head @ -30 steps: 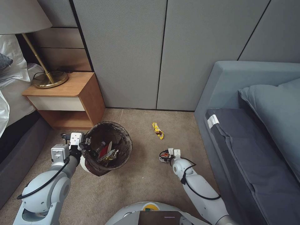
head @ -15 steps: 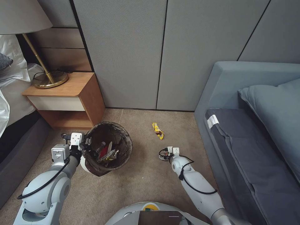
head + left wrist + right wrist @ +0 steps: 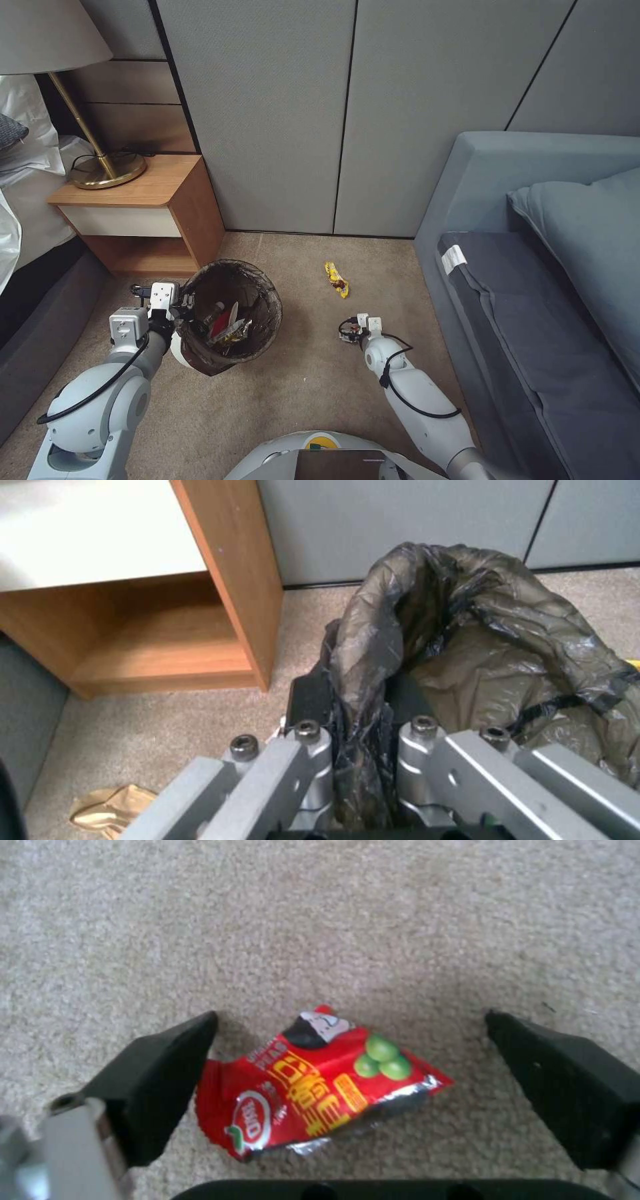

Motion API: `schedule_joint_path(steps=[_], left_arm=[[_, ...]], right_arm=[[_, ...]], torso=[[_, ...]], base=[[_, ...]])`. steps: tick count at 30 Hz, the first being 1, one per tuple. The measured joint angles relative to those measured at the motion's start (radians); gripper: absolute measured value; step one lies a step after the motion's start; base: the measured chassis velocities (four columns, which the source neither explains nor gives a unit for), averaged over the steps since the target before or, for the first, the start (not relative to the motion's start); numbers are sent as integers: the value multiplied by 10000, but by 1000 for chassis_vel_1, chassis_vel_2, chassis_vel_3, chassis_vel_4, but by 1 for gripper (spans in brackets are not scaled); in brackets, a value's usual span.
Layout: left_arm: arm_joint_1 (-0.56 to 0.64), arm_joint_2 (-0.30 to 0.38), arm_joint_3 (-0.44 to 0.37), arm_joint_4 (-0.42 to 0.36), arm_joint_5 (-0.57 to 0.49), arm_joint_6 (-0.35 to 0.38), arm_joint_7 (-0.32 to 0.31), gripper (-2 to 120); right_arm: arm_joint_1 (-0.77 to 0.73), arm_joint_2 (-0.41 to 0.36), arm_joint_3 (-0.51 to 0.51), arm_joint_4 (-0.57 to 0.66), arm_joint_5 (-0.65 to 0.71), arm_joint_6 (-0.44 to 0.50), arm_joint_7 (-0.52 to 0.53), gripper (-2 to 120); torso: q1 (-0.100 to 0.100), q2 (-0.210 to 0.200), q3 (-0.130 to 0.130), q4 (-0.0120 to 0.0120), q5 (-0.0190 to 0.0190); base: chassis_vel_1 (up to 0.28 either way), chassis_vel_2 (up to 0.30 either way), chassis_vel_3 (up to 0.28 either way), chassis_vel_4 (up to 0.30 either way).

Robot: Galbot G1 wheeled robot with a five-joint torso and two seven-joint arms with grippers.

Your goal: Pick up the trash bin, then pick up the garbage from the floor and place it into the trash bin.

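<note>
The trash bin (image 3: 230, 317), a white bucket with a dark liner bag (image 3: 480, 645), hangs just off the carpet, several pieces of litter inside. My left gripper (image 3: 179, 305) (image 3: 363, 740) is shut on its rim and liner. My right gripper (image 3: 353, 330) (image 3: 350, 1040) is low over the floor (image 3: 313, 380) and open. A red snack packet (image 3: 313, 1085) lies flat on the carpet between its black fingers (image 3: 153, 1090), untouched. A yellow wrapper (image 3: 337, 279) lies farther off toward the wall. A tan paper piece (image 3: 110, 805) lies on the carpet near the bin.
A wooden nightstand (image 3: 140, 200) with a brass lamp (image 3: 107, 167) stands just beyond the bin. A grey-blue sofa (image 3: 533, 320) runs along the right. The bed edge (image 3: 27, 320) borders the left, and grey wall panels (image 3: 287, 120) close the far side.
My right arm has reached out and down a little, bringing its gripper closer over the red packet. The left arm and the bin have stayed put.
</note>
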Motion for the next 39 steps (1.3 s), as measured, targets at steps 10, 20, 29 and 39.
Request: schedule_joint_path(steps=[10, 20, 29, 39], left_arm=[[-69, -2, 9, 98, 11, 0, 20, 7], [-96, -12, 39, 125, 16, 0, 41, 7], [-73, -79, 82, 140, 76, 0, 93, 7], [-45, -111, 113, 162, 159, 0, 134, 7]], right_arm=[[-519, 7, 64, 295, -150, 18, -64, 73], [-686, -134, 58, 685, -130, 16, -61, 52], [-724, -271, -52, 901, -201, 7, -61, 30], [-685, -398, -83, 1206, -503, -2, -185, 7]], torso=[[0, 0, -1, -6, -5], [1, -3, 3, -5, -1], [1, -4, 5, -1, 3], [3, -6, 8, 6, 13]], base=[[0, 0, 0, 0], [0, 0, 0, 0], [0, 0, 0, 0], [0, 0, 0, 0]])
